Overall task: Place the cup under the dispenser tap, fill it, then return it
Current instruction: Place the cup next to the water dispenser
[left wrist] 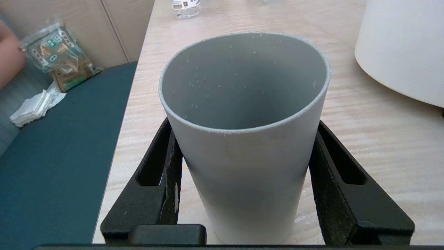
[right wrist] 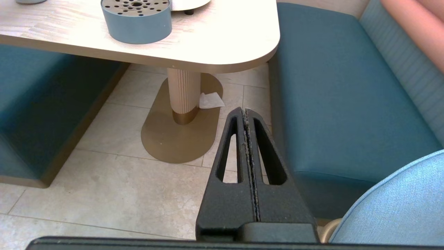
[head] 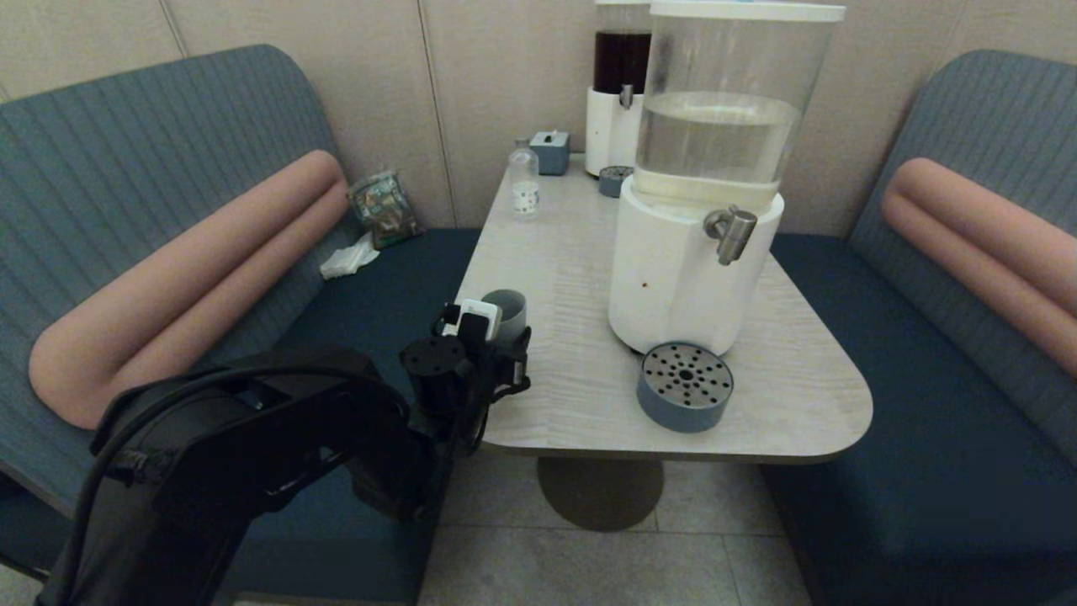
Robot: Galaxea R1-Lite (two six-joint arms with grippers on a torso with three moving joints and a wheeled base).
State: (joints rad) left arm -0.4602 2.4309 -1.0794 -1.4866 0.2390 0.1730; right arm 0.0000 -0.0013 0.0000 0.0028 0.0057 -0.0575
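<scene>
The grey-blue cup (head: 508,308) stands upright on the table (head: 555,252) near its left edge, well left of the big dispenser (head: 673,278). My left gripper (head: 496,330) reaches it from the near side. In the left wrist view the cup (left wrist: 242,173) sits between the two black fingers (left wrist: 166,163), which press on its sides just under the rim. Small droplets dot its inner wall; its bottom is hidden. The brushed-metal tap (head: 732,233) juts out over the perforated round tray (head: 684,385). My right gripper (right wrist: 245,111) is shut and empty, high over the floor beside the right bench.
At the back stand a slimmer dark-tank dispenser (head: 620,93), a small clear bottle (head: 525,181), a small grey box (head: 551,151) and a second little tray (head: 614,179). A snack packet (head: 385,206) and tissue (head: 349,257) lie on the left bench.
</scene>
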